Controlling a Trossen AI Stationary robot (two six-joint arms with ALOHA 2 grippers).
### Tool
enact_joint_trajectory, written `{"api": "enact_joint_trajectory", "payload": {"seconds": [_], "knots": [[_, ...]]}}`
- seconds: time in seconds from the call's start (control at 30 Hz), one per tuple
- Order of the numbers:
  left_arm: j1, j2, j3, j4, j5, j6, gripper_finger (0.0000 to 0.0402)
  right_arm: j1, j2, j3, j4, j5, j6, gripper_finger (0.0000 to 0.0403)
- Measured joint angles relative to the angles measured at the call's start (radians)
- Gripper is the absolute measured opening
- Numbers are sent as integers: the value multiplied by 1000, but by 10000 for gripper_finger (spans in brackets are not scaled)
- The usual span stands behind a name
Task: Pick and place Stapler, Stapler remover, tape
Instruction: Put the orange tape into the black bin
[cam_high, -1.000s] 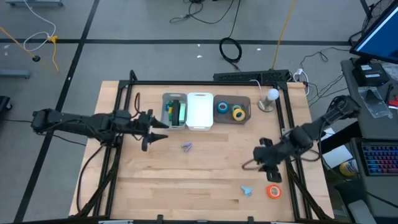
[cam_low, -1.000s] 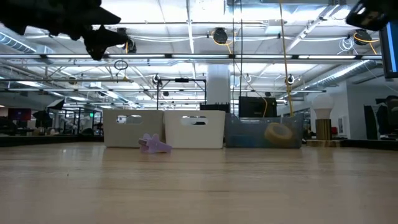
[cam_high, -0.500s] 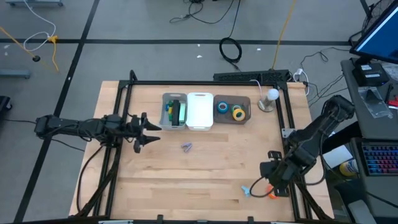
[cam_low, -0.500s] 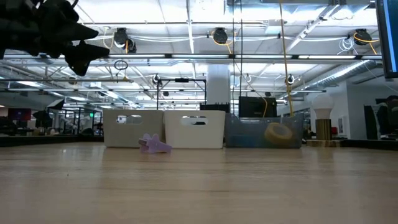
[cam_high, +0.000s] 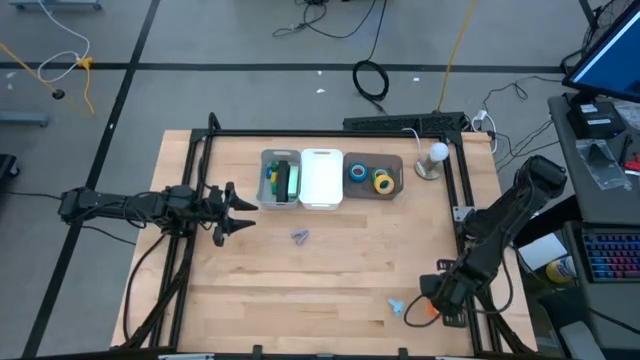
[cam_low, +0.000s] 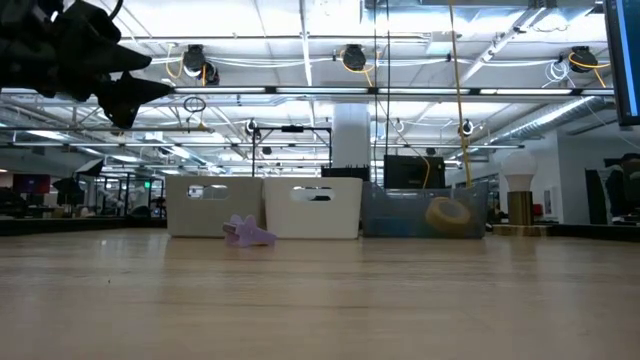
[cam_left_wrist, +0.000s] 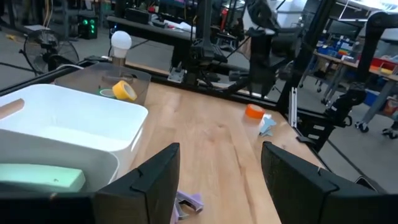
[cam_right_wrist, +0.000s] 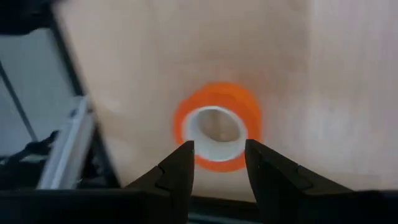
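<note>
The right gripper (cam_right_wrist: 216, 167) hangs directly over the orange tape roll (cam_right_wrist: 216, 126) with its fingers parted, the roll lying flat on the table (cam_high: 330, 280) just past the fingertips, while the left gripper (cam_left_wrist: 219, 177), jaws wide apart, holds nothing.

The pale wooden tabletop (cam_high: 330, 270) looks smooth and matt, its grain running in planks. The white plastic bin (cam_high: 321, 179) has a smooth satin skin. The orange tape roll (cam_right_wrist: 217, 126) looks smooth and faintly glossy around its pale core.
</note>
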Motion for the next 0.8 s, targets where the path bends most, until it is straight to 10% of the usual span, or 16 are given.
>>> {"api": "enact_joint_trajectory", "payload": {"seconds": [0.8], "knots": [[0, 1, 0, 9, -16, -53, 225, -1, -2, -213, 189, 3, 127, 79]]}}
